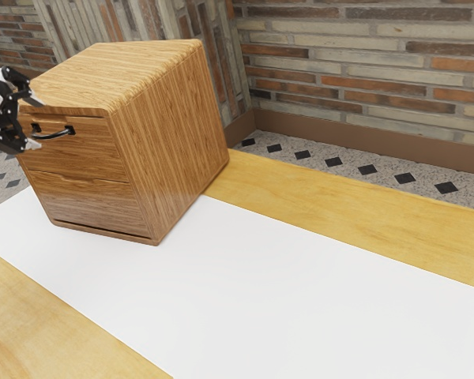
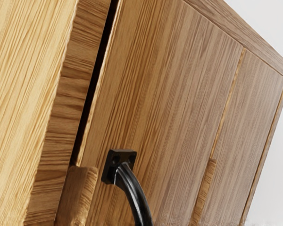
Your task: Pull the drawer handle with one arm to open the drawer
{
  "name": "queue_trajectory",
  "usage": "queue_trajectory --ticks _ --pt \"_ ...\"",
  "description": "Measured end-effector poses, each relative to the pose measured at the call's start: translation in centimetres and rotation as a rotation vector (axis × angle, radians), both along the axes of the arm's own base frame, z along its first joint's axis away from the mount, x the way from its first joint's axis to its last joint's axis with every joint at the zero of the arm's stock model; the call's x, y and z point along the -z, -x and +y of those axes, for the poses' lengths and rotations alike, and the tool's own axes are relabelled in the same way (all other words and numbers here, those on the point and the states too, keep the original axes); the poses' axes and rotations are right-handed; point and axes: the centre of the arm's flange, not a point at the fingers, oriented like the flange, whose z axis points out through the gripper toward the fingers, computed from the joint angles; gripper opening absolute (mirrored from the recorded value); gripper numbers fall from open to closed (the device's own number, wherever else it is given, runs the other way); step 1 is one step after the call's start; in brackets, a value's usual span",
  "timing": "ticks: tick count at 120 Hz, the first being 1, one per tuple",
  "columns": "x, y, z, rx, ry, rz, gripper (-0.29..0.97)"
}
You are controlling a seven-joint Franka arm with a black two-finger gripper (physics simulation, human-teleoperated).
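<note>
the step in hand, as i read it, is getting a firm hold on the handle (image 1: 57, 133) of the top drawer (image 1: 75, 158) before any pull. the gripper (image 1: 37, 124) sits at the exterior view's left edge. its fingers are spread fairly wide, one above and one below the handle's left end, not pinching it. to do this well, the fingers should close squarely across the bar. the pull should then run straight out from the cabinet (image 1: 170, 118), with no lift or twist that might let the bar slip. the hand comes in roughly level, facing the drawer front. in the wrist view the handle (image 2: 132, 193) curves just under the hand. the drawer looks shut or barely out. the cabinet stands at the table's (image 1: 300, 292) far left.
</note>
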Motion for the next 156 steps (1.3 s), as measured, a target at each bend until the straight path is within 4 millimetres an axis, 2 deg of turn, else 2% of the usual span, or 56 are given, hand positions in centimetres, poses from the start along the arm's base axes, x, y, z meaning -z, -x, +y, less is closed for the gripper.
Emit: queue_trajectory --ticks 11,24,59,93,125,144,156 --pt "0.5 0.3 0.6 -0.010 0.004 0.004 0.61" --pt "1.7 -0.4 0.9 -0.010 0.007 0.024 0.61" --pt "4.6 -1.0 1.1 -0.008 0.024 0.062 0.61" --pt "5.6 -0.4 2.0 -0.027 0.037 0.065 0.61" --pt "6.6 -1.1 2.0 -0.023 0.041 0.081 0.66" --pt "6.2 -0.6 1.9 -0.023 0.045 0.070 0.58" --pt "6.5 -0.2 1.8 -0.023 0.053 0.070 0.60"
